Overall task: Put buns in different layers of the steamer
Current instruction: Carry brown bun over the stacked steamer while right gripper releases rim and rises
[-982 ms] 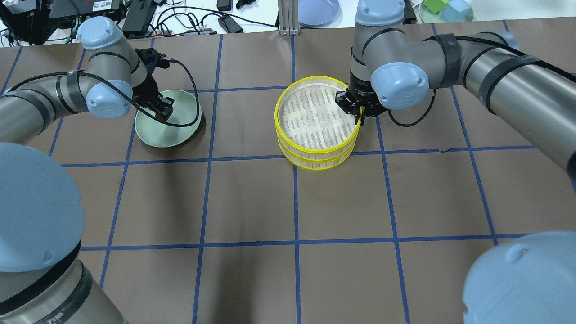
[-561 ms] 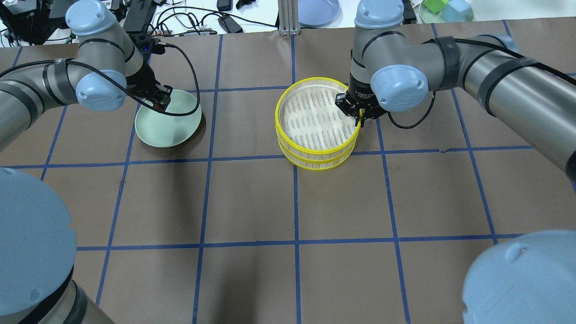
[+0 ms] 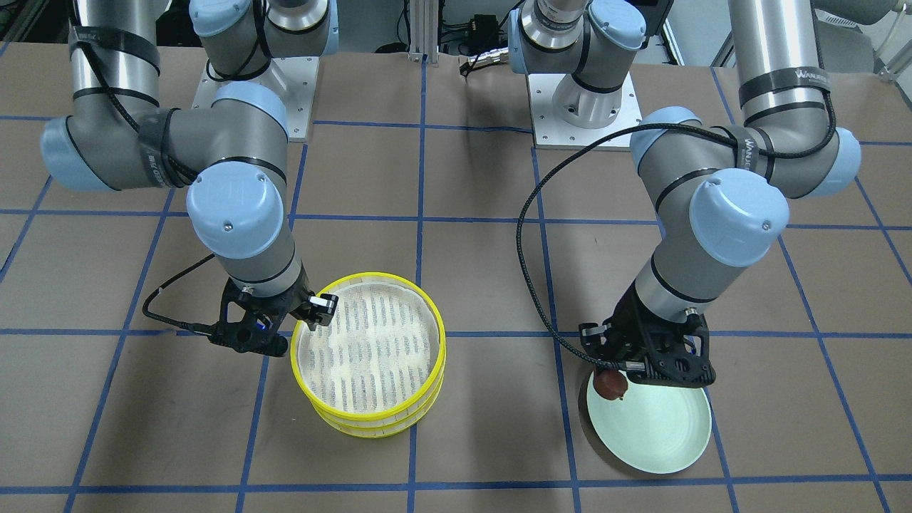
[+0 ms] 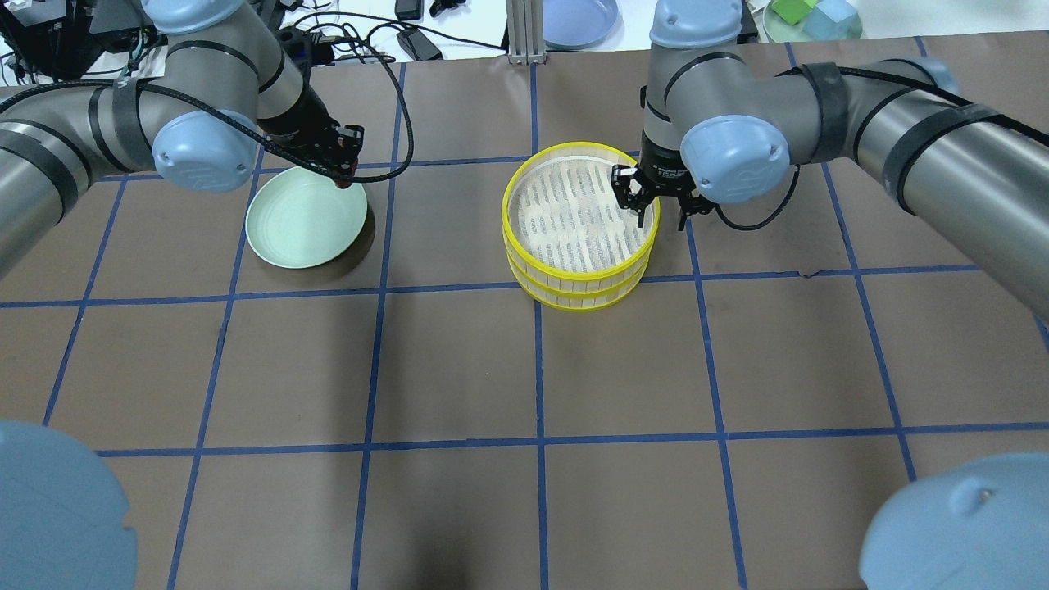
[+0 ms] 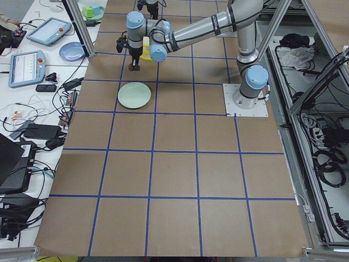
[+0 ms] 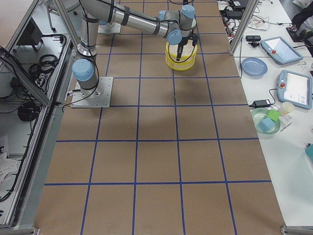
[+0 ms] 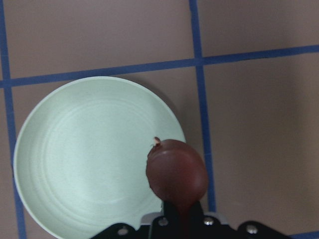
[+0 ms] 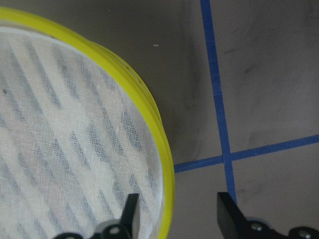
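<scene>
My left gripper (image 4: 342,168) is shut on the dark reddish-brown bun (image 3: 611,385) and holds it above the edge of the pale green plate (image 4: 299,225). The left wrist view shows the bun (image 7: 177,174) hanging over the plate's rim (image 7: 84,159). The two yellow-rimmed steamer trays are stacked, and the top one (image 4: 574,213) has a bare white liner. My right gripper (image 4: 656,205) is open, with one finger inside and one outside the top tray's rim (image 8: 162,149). The cream-white bun is hidden.
The lower tray's yellow rim (image 4: 582,305) shows under the top one. A blue plate (image 4: 578,20) and a green plate with blocks (image 4: 811,20) lie beyond the table's far edge, among cables. Brown table with blue grid lines lies between the plate and the steamer.
My left gripper has lifted the brown bun off the plate and moved it right, over the plate's edge. My right gripper has opened off the top tray's rim.
</scene>
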You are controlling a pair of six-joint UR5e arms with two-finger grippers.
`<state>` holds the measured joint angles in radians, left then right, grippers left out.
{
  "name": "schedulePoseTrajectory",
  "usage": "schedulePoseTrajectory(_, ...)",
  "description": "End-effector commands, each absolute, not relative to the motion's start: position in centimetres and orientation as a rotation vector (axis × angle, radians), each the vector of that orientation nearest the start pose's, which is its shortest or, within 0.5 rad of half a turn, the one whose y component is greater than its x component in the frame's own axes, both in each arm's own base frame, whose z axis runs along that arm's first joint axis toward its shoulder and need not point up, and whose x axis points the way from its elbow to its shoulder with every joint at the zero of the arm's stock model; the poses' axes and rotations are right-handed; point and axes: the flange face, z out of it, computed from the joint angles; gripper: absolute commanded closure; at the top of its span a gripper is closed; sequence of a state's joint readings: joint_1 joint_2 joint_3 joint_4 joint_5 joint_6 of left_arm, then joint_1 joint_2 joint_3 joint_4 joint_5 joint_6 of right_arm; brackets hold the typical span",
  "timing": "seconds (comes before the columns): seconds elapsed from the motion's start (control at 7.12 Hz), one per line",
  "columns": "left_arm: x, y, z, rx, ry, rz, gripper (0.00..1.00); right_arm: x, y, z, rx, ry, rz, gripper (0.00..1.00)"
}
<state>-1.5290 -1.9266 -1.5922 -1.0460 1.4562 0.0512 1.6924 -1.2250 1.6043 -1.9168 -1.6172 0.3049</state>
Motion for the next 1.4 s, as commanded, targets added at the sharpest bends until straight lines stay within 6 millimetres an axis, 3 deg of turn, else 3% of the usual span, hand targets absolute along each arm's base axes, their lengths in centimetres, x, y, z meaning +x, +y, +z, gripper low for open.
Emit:
schedulePoseTrajectory(0.0, -17.1, -61.2, 35.7, -0.156, 3.339, -0.254, 1.0, 17.4, -53.3, 44.1, 0.28, 3.151, -0.089, 0.0)
schedulePoseTrajectory(0.14, -20.2, -60.2, 36.3, -0.202, 3.351, -0.255, 1.0, 16.8, -49.0, 49.9, 0.284, 3.124, -0.102, 0.0)
schedulePoseTrajectory(0.28, -23.6, -59.3, 36.3, -0.369, 3.444, -0.193, 1.0, 16.6, -44.8, 55.2, 0.258, 3.108, -0.16, 0.0)
schedulePoseTrajectory(0.42, -27.2, -58.5, 36.4, -0.483, 3.493, -0.204, 1.0, 16.4, -44.6, 55.7, 0.219, 3.124, -0.135, 0.0)
schedulePoseTrajectory(0.56, -29.2, -58.1, 36.2, -0.465, 3.516, -0.273, 1.0, 16.2, -44.2, 55.9, 0.201, 3.137, -0.096, 0.0)
schedulePoseTrajectory(0.98, -32.2, -58.4, 33.9, -0.471, 3.687, -0.188, 1.0, 16.1, -44.4, 55.6, 0.141, 3.143, -0.093, 0.0)
schedulePoseTrajectory(1.12, -32.5, -58.8, 32.8, -0.457, 3.697, -0.202, 0.92, 16.2, -44.4, 55.6, 0.126, 3.144, -0.103, 0.0)
schedulePoseTrajectory(1.26, -33.3, -58.7, 32.5, -0.462, 3.775, -0.107, 0.61, 16.2, -44.8, 55.5, 0.128, 3.135, -0.145, 0.0)
